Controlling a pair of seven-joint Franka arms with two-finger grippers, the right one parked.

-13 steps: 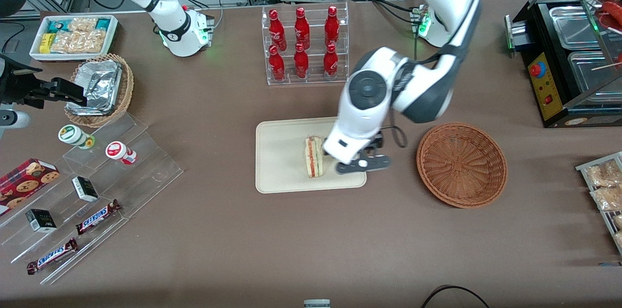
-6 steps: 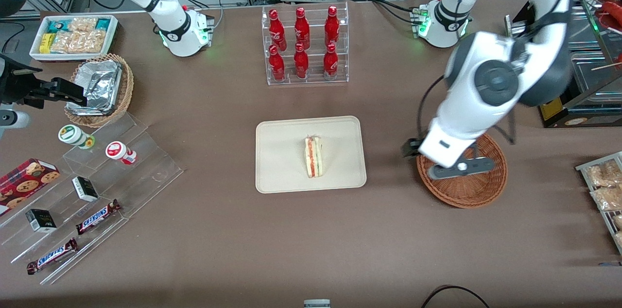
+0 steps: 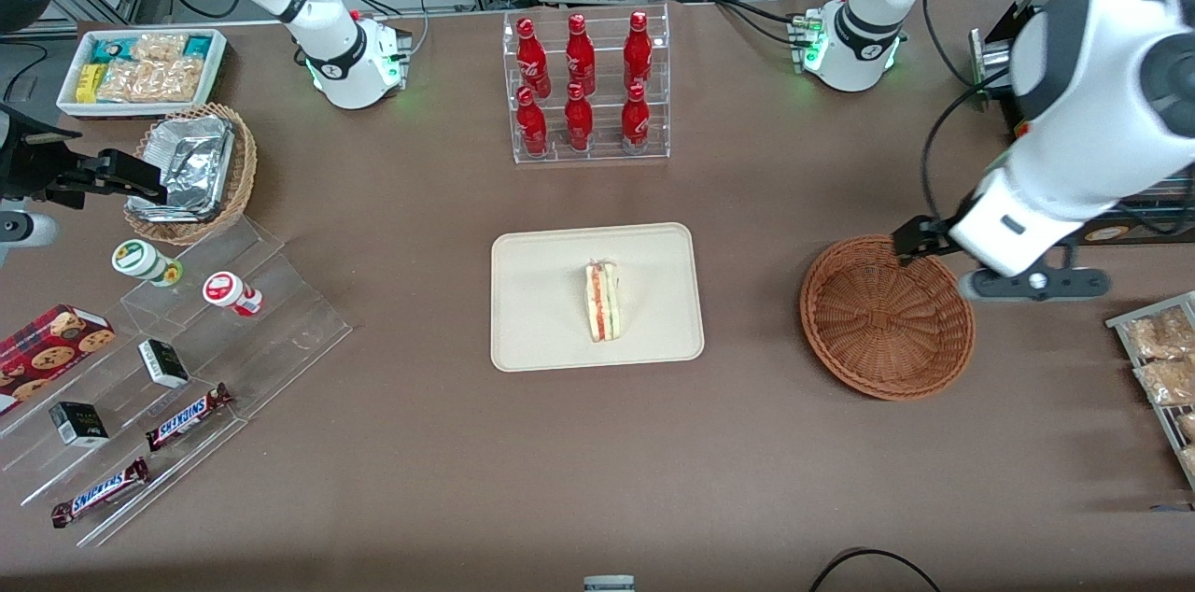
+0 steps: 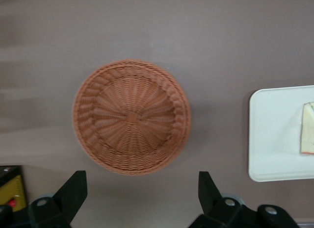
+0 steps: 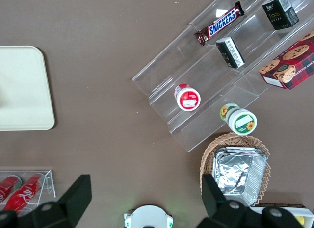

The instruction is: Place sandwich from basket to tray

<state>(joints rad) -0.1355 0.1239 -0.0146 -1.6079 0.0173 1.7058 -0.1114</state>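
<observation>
With the sandwich [image 3: 603,301] lying on the tray [image 3: 541,331] and the basket [image 3: 885,316] empty, I lift my wide-open, empty gripper [image 4: 140,193] clear above the table.

We see a round reddish-brown wicker basket [image 3: 887,317] of rough woven cane on a matt brown table covering [image 3: 420,443], a smooth, matt cream-beige rectangular tray [image 3: 546,331] bearing a soft pale-bread sandwich wedge [image 3: 603,301], and the black matt plastic gripper [image 4: 141,193], held high above the table near the basket.
</observation>
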